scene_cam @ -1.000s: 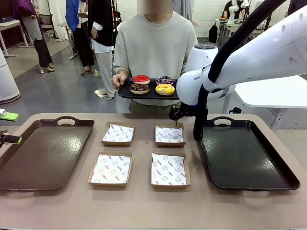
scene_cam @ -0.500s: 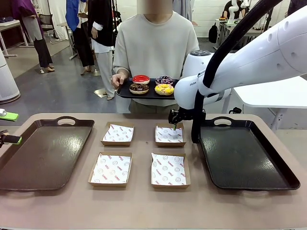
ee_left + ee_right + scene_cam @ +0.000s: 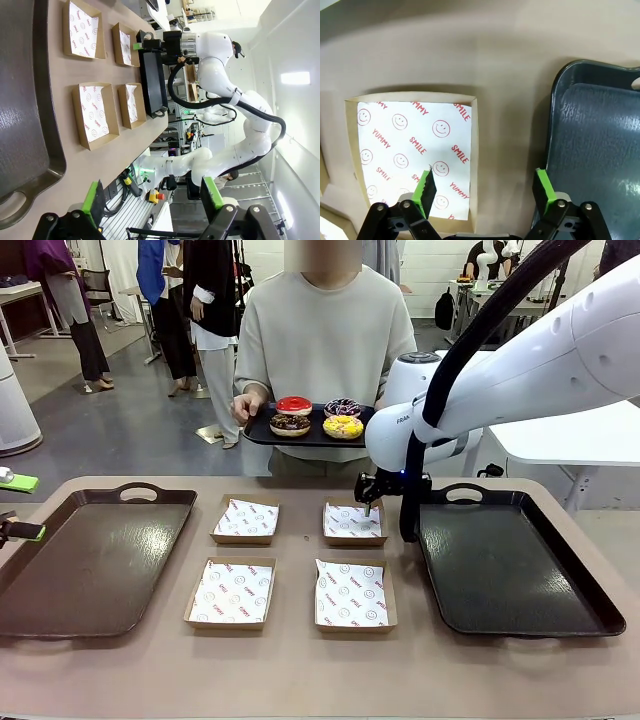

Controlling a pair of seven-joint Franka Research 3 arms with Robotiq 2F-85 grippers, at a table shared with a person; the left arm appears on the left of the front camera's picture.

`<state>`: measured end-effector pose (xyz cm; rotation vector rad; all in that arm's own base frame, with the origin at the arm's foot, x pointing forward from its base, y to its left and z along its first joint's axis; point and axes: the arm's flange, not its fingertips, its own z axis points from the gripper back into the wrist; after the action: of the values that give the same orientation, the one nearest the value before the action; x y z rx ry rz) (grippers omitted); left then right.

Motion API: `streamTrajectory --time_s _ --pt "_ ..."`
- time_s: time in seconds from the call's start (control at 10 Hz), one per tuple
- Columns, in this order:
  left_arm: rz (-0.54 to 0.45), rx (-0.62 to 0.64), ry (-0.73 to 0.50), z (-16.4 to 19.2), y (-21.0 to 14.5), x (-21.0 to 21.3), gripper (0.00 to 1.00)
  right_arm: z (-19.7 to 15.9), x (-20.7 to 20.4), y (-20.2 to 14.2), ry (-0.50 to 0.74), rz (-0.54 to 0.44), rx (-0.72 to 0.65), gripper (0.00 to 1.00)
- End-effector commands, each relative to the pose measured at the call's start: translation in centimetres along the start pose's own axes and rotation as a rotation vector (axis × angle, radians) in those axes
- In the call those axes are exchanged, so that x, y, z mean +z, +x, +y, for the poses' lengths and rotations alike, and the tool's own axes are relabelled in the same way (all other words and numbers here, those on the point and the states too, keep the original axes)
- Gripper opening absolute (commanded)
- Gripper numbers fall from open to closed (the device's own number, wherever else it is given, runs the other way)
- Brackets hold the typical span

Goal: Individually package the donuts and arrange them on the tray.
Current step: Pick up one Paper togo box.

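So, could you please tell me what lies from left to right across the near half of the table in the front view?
Left tray → near-left box → near-right box → right tray.

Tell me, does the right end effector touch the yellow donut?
Apart. The front view shows the right end effector low over a paper-lined box, while the yellow donut lies higher on the person's tray.
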<state>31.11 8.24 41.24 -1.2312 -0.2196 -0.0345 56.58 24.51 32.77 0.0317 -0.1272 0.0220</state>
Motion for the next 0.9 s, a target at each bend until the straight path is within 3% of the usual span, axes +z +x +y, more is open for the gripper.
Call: streamTrajectory --time_s 0.0,0.1,0.2,0.3,0.4,0.5,0.6,0.8 --pt "-0.004 -0.004 -0.014 -0.08 0.03 0.09 1.00 0.44 -0.27 0.92 0.042 -0.001 -0.016 1.00" --pt "-0.004 -0.004 -0.014 -0.08 0.03 0.09 1.00 0.53 -0.31 0.92 0.052 0.000 -0.012 1.00" --pt "-0.004 -0.004 -0.014 -0.08 0.03 0.09 1.00 0.55 -0.38 0.95 0.064 -0.003 -0.009 0.75" --pt "-0.004 -0.004 -0.014 -0.08 0.03 0.09 1.00 0.55 -0.45 0.97 0.066 0.001 -0.009 0.41" --pt "-0.004 -0.004 -0.014 -0.08 0.03 0.09 1.00 0.52 -0.47 0.96 0.067 0.004 -0.012 0.16" --pt "-0.004 -0.004 -0.014 -0.08 0.03 0.09 1.00 0.51 -0.51 0.93 0.066 0.006 -0.015 0.36" --pt "-0.004 -0.004 -0.014 -0.08 0.03 0.09 1.00 0.49 -0.56 0.90 0.065 0.011 -0.017 0.00" --pt "-0.004 -0.004 -0.014 -0.08 0.03 0.09 1.00 0.44 -0.58 0.92 0.067 0.015 -0.024 0.00"
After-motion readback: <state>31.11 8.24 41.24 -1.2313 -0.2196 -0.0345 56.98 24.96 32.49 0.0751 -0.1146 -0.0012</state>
